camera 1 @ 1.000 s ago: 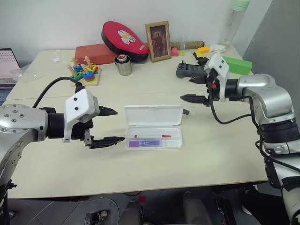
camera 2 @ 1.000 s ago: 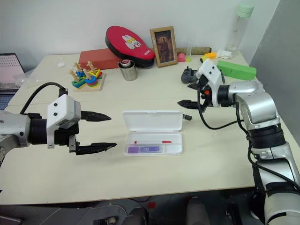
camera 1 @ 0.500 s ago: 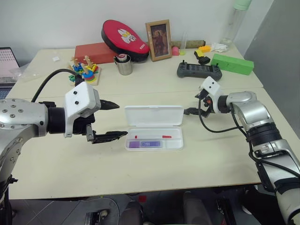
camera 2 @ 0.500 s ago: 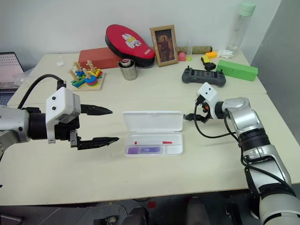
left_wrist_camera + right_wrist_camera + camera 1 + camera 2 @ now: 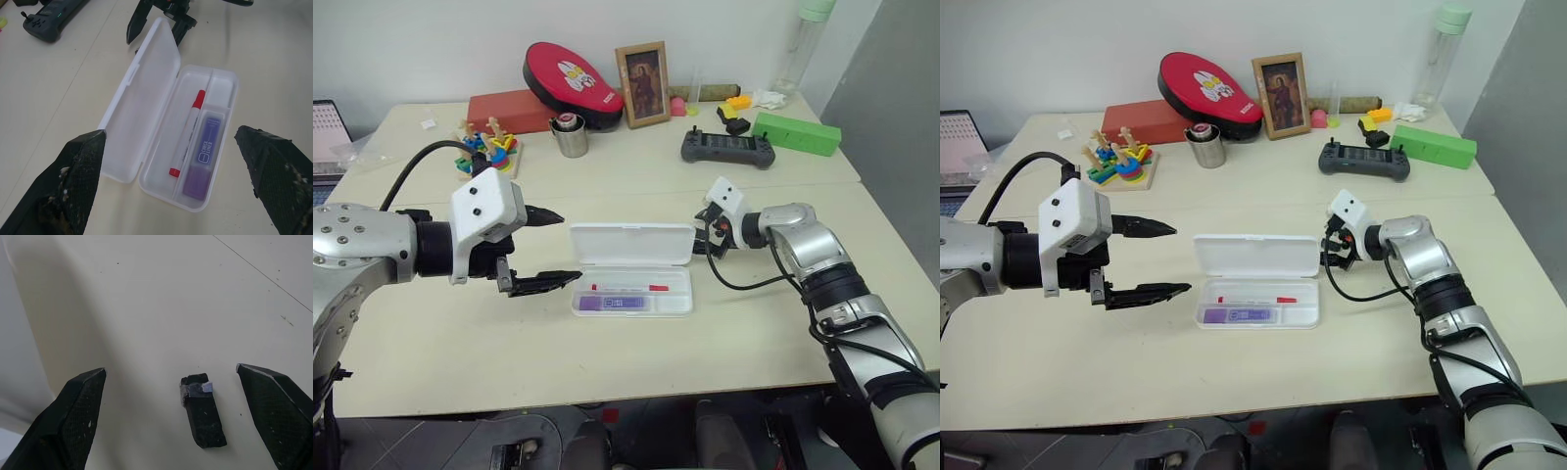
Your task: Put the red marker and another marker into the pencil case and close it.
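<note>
Black fingers of the left gripper (image 5: 551,250) are spread wide and empty, just left of the case (image 5: 632,266) on the bench (image 5: 724,323). Ahead of them, the red marker (image 5: 187,131) and the purple marker (image 5: 203,153) are seen lying side by side in the tray, so filling is judged done. At the lid's right end, the right gripper (image 5: 1332,251) is held with fingers parted, grasping nothing. Closing the lid is left.

Left pincer (image 5: 546,249) raised, fingers spread, right pincer (image 5: 1329,251) low, fingers apart
</note>
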